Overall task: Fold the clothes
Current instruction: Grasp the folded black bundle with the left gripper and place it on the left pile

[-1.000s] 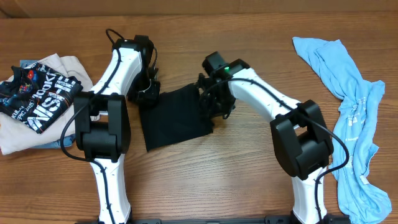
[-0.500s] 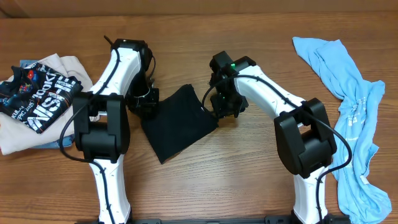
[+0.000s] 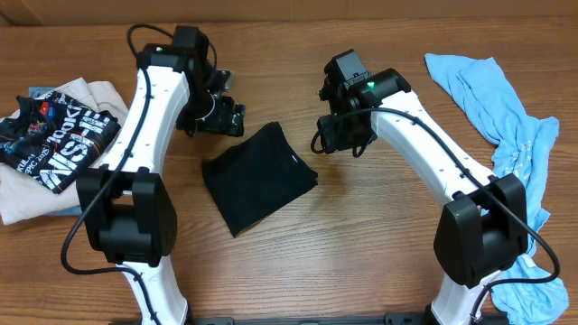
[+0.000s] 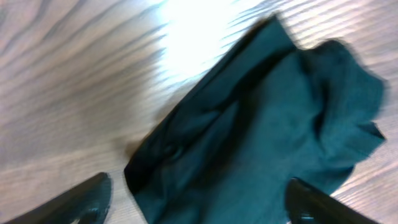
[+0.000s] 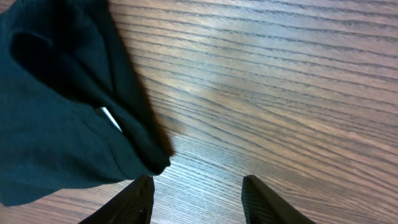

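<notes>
At the middle of the brown wooden table [image 3: 361, 262], your folded black cloth garment [image 3: 257, 176] lies flat. Your left gripper [image 3: 224, 117] hovers at its eleven o'clock, jaws spread wide, holding nothing. Your right gripper [image 3: 343, 137] is at two o'clock, about half open and empty, just off the cloth's corner.

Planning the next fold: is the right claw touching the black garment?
Apart. The overhead view shows bare table between the right claw and the black garment's near corner.
</notes>
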`<action>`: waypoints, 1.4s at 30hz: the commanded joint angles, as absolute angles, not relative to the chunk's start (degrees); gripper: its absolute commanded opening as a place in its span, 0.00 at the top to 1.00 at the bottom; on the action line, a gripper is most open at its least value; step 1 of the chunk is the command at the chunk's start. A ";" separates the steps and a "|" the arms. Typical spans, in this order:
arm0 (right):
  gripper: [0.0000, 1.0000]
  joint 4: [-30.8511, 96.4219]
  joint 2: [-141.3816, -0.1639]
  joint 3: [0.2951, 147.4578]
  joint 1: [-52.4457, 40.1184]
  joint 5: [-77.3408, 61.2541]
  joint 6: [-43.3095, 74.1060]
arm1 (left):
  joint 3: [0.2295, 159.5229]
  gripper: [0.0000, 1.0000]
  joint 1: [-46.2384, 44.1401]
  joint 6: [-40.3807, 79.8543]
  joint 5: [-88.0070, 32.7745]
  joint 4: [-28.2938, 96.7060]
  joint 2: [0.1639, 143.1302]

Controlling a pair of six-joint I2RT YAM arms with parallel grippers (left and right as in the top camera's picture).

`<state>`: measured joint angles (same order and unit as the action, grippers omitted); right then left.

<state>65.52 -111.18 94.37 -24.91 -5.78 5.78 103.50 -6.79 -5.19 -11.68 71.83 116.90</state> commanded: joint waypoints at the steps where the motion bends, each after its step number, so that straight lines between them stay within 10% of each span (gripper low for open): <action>1: 0.51 65.52 -110.89 94.50 -25.10 -6.50 6.04 | 103.63 0.03 -7.53 -18.35 -15.97 69.93 116.90; 23: 0.50 66.00 -110.91 94.50 -25.10 -7.16 6.04 | 103.63 0.00 -7.70 -24.23 -24.36 66.15 132.53; 25: 0.50 66.00 -110.91 94.52 -25.10 -7.16 6.04 | 103.63 0.09 -8.01 -24.23 -25.87 66.46 134.54; 32: 0.50 66.13 -110.89 94.50 -25.10 -7.14 6.04 | 103.70 0.88 -8.69 -24.47 -26.22 69.25 135.92; 42: 0.50 66.13 -110.89 94.50 -25.10 -7.11 6.02 | 107.22 0.96 -3.40 -20.86 -21.52 74.52 125.64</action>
